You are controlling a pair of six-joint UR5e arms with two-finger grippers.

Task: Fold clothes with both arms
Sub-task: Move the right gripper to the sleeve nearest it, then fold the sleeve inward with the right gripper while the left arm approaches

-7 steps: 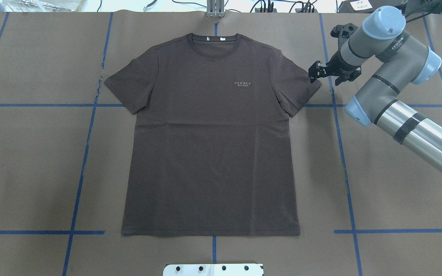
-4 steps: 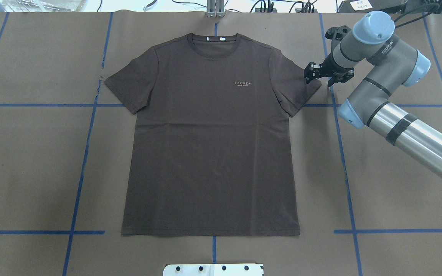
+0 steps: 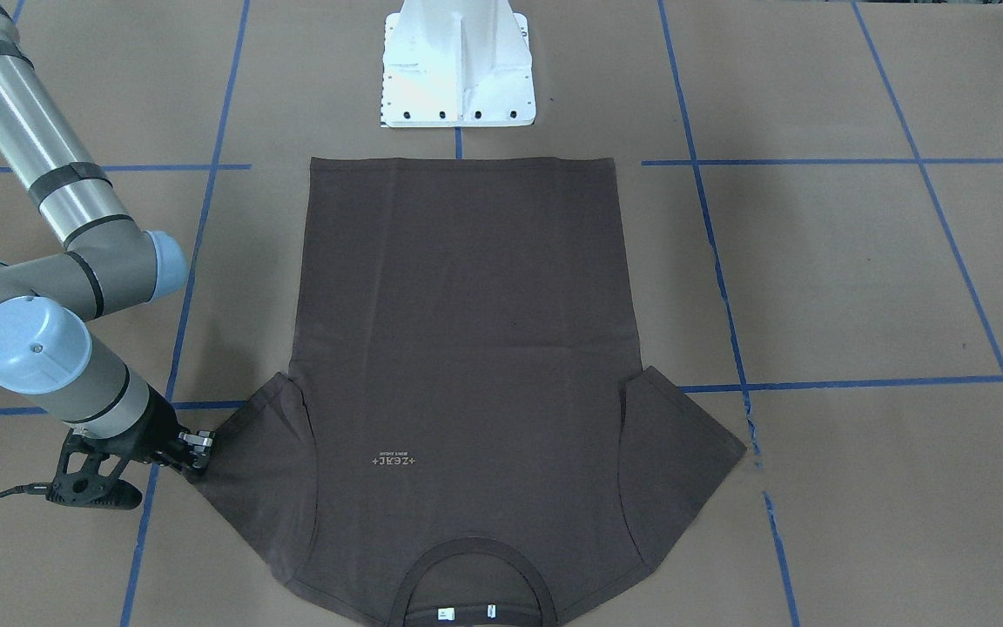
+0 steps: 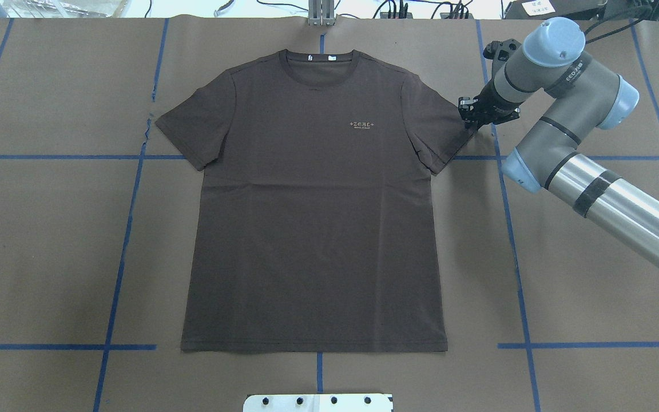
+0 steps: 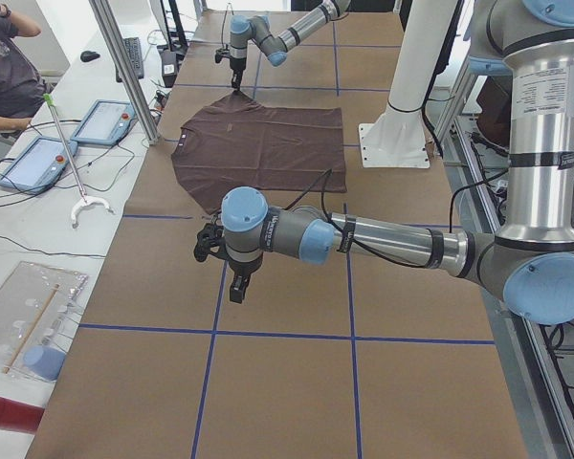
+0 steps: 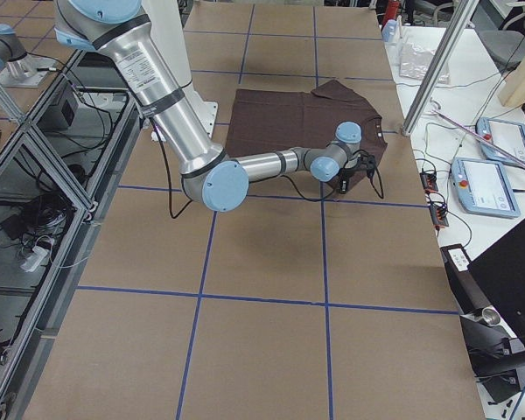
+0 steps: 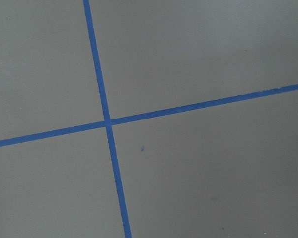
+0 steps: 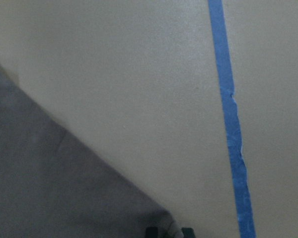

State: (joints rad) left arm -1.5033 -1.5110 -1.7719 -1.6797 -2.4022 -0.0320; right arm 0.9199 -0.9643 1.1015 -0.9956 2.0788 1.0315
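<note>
The dark brown T-shirt is laid flat and face up on the brown paper-covered table, hem toward the robot and collar at the far side. The right gripper is brought down at the outer tip of the sleeve on the robot's right. In the wrist view, two dark fingertips are seen a little apart with the sleeve corner between them. Whether the cloth is pinched cannot be told. The left gripper is held above bare paper, well clear of the shirt. Only crossed blue tape is seen from its wrist, and its jaw state cannot be told.
</note>
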